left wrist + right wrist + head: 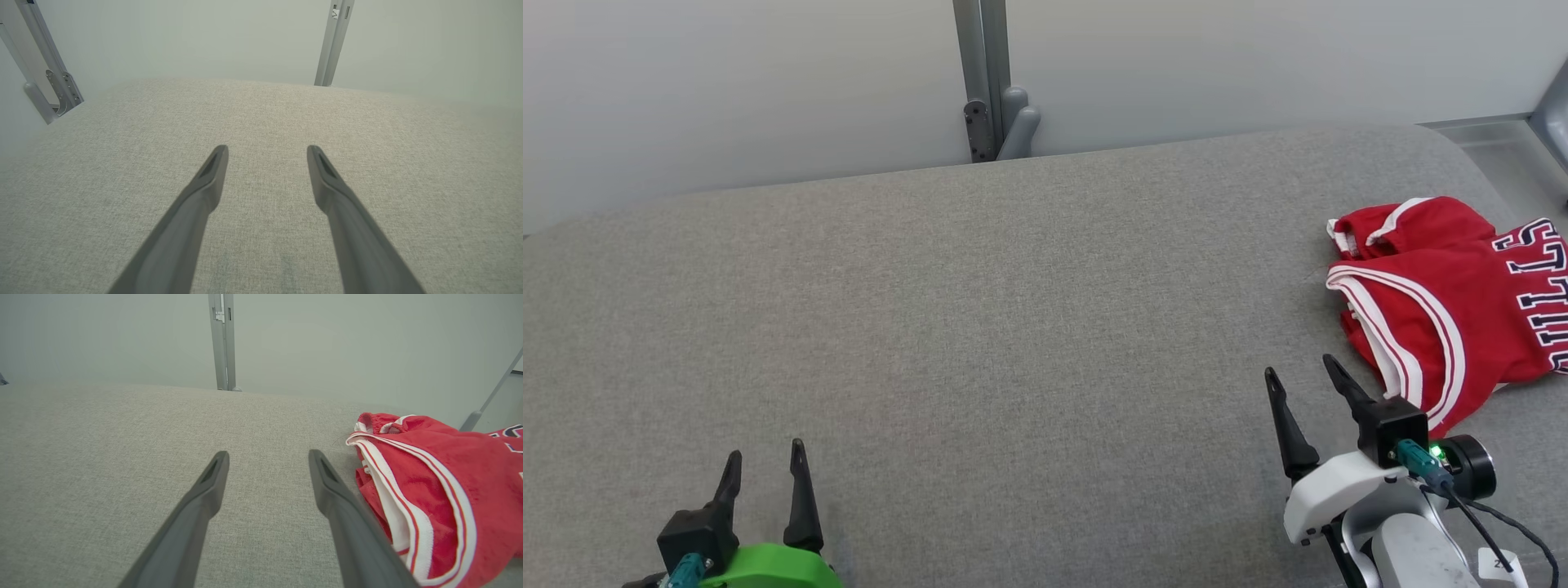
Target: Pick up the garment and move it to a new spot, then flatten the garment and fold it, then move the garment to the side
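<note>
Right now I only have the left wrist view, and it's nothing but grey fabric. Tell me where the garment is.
Observer: The garment, a red jersey with white trim, lies bunched up at the right end of the grey surface. Part of it runs off the head view's right edge.
Operator: Give me the right gripper's position against it.
Observer: The right gripper sits close beside the garment's near-left edge, with its fingers pointing past the cloth rather than into it.
Operator: Report its jaws.
Observer: Open, with only bare surface between them in the right wrist view.
</note>
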